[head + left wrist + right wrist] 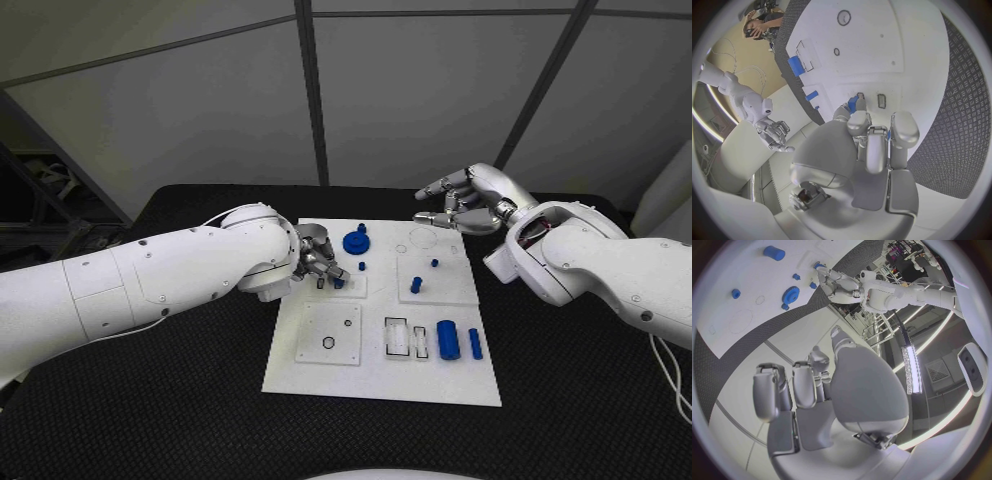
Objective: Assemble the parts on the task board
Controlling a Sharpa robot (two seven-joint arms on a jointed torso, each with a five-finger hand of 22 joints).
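Item 1, task board [325, 375]: white plate at the middle of the black table [159, 420], divided into smaller inset panels with outlined recesses.

Item 2, parts, blue: a gear-shaped piece [355, 243] at the far middle of the board; small pegs [415, 284] standing on the far right panel; a cylinder [449, 340] and a narrower bar [475, 344] lying side by side near the board's right edge, beside two empty rectangular slots.

Item 3, left hand [319, 266]: lowered onto the board's far left panel, fingers curled round a small blue part [853, 104] (the left wrist view shows the blue between the fingertips). It appears to be grasping that part; whether the part already sits in its recess cannot be told.

Item 4, right hand [469, 200]: raised beyond the board's far right corner, well apart from any part, fingers loosely bent and holding nothing.

Step in hand, as judged: seating the small blue part on the far left panel. To do it well, the part should stay upright and square to its recess, go down straight without sideways drag, and be let go only once it stands without leaning. The left fingers should come away without brushing the gear-shaped piece just beside them. The right hand is best kept clear of the pegs.

Markings: no brand, label or legible writing can be made out on board, parts or arms; only thin outlines of circles and rectangles on the panels.
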